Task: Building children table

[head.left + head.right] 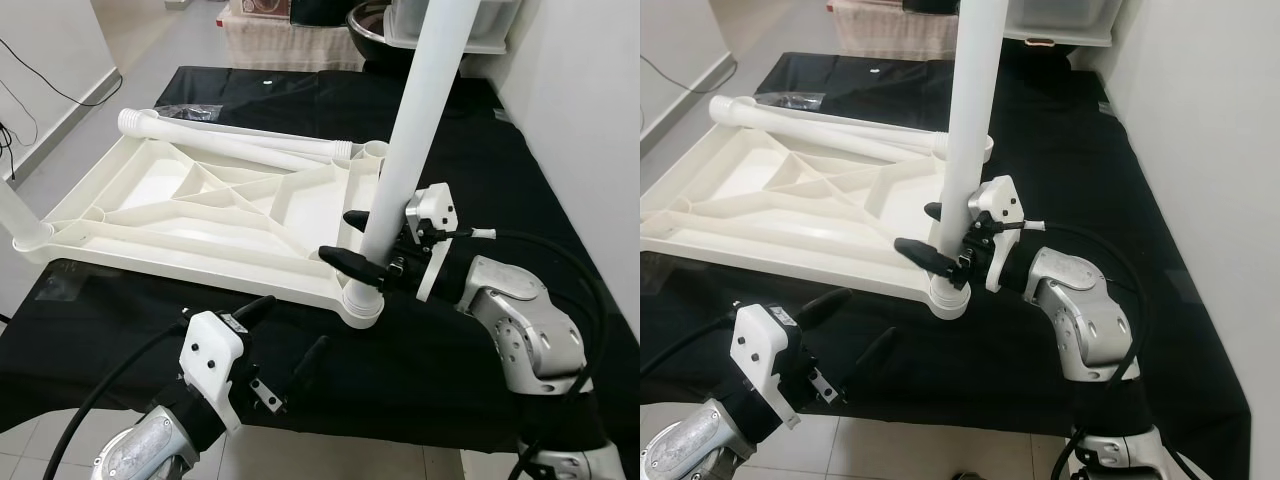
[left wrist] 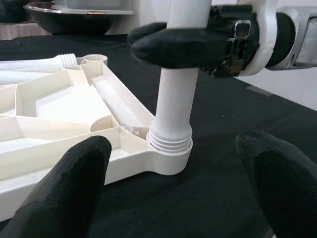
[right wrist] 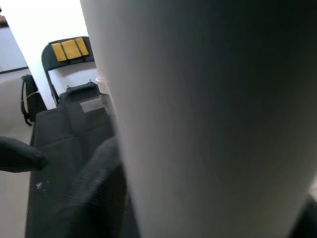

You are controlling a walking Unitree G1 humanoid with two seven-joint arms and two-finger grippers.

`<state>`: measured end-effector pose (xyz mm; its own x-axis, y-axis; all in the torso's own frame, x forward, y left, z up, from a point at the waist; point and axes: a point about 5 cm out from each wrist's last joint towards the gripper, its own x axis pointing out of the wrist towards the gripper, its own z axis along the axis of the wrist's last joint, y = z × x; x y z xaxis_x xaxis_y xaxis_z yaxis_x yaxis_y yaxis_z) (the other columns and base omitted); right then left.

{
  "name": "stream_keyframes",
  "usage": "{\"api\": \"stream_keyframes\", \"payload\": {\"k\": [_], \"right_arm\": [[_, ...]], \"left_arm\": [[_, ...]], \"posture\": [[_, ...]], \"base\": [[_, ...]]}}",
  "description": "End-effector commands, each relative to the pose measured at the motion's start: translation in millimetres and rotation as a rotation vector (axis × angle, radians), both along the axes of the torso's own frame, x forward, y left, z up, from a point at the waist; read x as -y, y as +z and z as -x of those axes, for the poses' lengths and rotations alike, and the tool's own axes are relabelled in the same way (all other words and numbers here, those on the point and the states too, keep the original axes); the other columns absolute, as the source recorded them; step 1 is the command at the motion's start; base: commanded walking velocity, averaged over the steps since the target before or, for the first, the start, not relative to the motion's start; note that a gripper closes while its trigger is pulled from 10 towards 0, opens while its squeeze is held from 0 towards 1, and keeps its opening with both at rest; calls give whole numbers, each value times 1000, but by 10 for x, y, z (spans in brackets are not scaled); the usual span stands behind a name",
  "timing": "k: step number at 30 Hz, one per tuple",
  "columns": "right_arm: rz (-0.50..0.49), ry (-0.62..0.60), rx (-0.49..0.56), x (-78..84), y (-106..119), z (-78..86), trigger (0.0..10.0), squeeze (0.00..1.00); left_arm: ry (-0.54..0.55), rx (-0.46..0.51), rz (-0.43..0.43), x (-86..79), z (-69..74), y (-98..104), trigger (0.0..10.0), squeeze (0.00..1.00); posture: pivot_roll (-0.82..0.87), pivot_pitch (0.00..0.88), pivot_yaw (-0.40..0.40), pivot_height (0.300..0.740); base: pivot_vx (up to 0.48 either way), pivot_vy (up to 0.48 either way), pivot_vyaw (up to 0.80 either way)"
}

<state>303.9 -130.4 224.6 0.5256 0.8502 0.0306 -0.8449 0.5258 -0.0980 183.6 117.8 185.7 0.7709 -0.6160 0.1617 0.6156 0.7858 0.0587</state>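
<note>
The white plastic tabletop [image 1: 150,262] lies upside down on a black-covered surface. A white leg [image 1: 420,110] stands upright in its near right corner socket [image 1: 362,305], with threads [image 2: 170,142] showing just above the socket. My right gripper [image 1: 338,237] is shut on this leg a little above the socket. My left gripper [image 1: 297,320] hovers open near the front edge, its fingers [image 2: 74,188] pointing at the socket with nothing between them. A second leg [image 1: 240,140] lies along the tabletop's far side. Another leg [image 1: 18,212] stands at the left corner.
The black cover [image 1: 420,350] reaches the front edge, with tiled floor [image 1: 330,460] below. A white wall [image 1: 590,110] runs close on the right. A dark bowl [image 1: 370,25] and a storage box [image 1: 490,20] sit at the back. Cables [image 1: 40,85] trail on the left floor.
</note>
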Motion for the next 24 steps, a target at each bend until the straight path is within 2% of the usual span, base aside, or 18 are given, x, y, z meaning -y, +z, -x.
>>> {"api": "stream_keyframes", "payload": {"k": [1, 6, 12, 13, 14, 15, 16, 17, 18, 19, 24], "right_arm": [[31, 2, -48, -38, -139, 5, 0, 0], [4, -57, -111, 31, -294, 102, 0, 0], [-15, -91, -131, 50, -349, 150, 0, 0], [-40, -134, -148, 60, -386, 187, 0, 0], [21, -533, -102, 260, -449, 99, 0, 0], [21, -533, -102, 260, -449, 99, 0, 0], [60, -791, -96, 412, -518, 172, 0, 0], [90, -959, -90, 519, -555, 242, 0, 0], [90, -959, -90, 519, -555, 242, 0, 0], [119, -1045, -84, 557, -585, 331, 0, 0], [146, -1028, -58, 507, -603, 410, 0, 0]], "left_arm": [[4, -23, -3, -15, 10, -26, 10000, 0], [2, -25, -1, -13, 7, -30, 10000, 0], [0, -25, -1, -12, 6, -32, 10000, 0], [0, -25, -1, -14, 4, -34, 10000, 0], [-2, -26, -1, -16, 2, -37, 10000, 0], [-2, -26, -1, -16, 2, -37, 10000, 0], [-5, -27, 0, -12, 1, -39, 10000, 0], [-7, -28, 0, -9, 0, -39, 10000, 0], [-7, -28, 0, -9, 0, -39, 10000, 0], [-9, -28, 1, -7, -2, -41, 10000, 0], [-11, -28, 1, -11, -9, -43, 10000, 0]], "posture": [[116, 194, -60, 740], [107, 192, -57, 740], [99, 192, -56, 740], [95, 190, -56, 740], [89, 190, -52, 740], [89, 190, -52, 740], [87, 190, -55, 740], [92, 190, -54, 740], [92, 190, -54, 740], [85, 186, -50, 740], [89, 182, -53, 740]], "base": [[0, 0, 0], [0, 0, 0], [0, 0, 0], [0, 0, 0], [0, 0, 0], [0, 0, 0], [0, 0, 0], [0, 0, 0], [0, 0, 0], [0, 0, 0], [0, 0, 0]]}}
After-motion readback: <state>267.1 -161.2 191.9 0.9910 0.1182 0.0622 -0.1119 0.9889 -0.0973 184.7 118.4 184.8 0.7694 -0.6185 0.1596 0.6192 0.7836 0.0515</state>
